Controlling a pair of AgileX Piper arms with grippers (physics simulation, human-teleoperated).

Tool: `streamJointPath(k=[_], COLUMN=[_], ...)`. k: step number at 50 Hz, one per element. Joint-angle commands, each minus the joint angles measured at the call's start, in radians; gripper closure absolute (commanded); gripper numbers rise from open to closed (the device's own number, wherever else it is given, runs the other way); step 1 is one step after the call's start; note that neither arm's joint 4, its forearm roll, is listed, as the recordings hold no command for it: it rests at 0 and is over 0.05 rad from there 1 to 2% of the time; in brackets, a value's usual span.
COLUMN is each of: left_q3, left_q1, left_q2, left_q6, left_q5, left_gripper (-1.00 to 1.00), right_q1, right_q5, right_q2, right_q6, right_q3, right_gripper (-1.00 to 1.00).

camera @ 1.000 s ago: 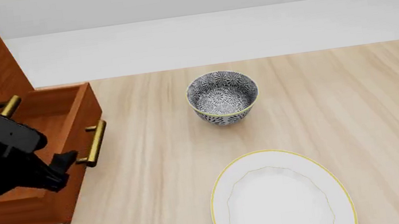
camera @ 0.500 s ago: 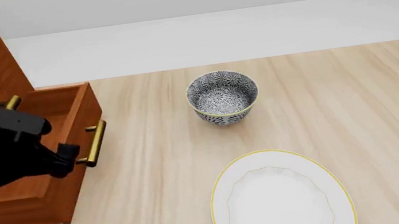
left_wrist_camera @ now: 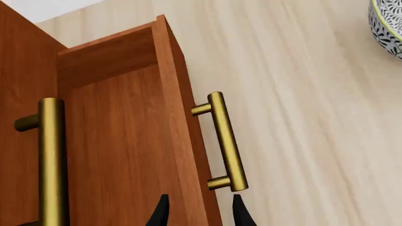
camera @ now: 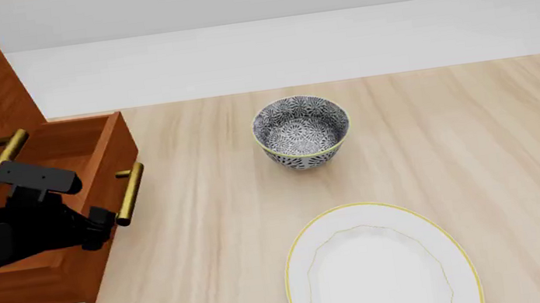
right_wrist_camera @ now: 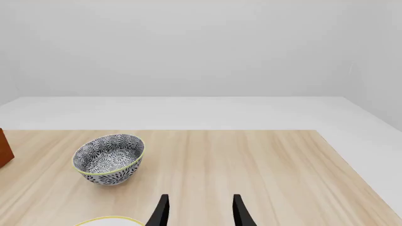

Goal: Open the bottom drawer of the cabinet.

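The bottom drawer (camera: 73, 158) stood open — the left gripper (left_wrist_camera: 198, 214), fingers parted, held nothing beside its handle (left_wrist_camera: 225, 141). A careless swing could knock it shut.

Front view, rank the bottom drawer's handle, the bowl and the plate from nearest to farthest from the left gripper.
Measured from the left gripper in the front view:
1. Bottom drawer's handle, right beside the gripper on the pulled-out drawer front.
2. Bowl, mid-table, farther back and to the right.
3. Plate, near edge, right of centre. Its left rim comes nearly as close as the bowl, so 2 and 3 are tight.
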Motion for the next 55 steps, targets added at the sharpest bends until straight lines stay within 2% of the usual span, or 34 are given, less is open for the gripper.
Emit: streamJointPath(k=[1,11,13,20,38,55], left_q3=[0.009,0.025,0.026,0.019,-0.010,-0.052], left_q1=[0.007,-0.007,-0.060,-0.130,-0.242,-0.332], left_q2=[0.085,0.105,0.070,0.017,0.092,0.117], left_q6=[-0.022,-0.036,-0.054,-0.065,-0.121,-0.165], left_q5=[-0.049,-0.065,-0.041,0.003,-0.037,-0.031], left_gripper=[-1.00,-1.00,-1.00,-1.00,-1.00,-1.00], right_q1=[0.000,0.000,0.000,0.000,0.000,0.000], right_q5=[0.000,0.000,0.000,0.000,0.000,0.000], right_q2=[0.000,-0.001,0.000,0.000,0.000,0.000], right_q6=[0.000,0.000,0.000,0.000,0.000,0.000], right_q3=[0.000,0.000,0.000,0.000,0.000,0.000], right_gripper=[-1.00,-1.00,-1.00,-1.00,-1.00,-1.00])
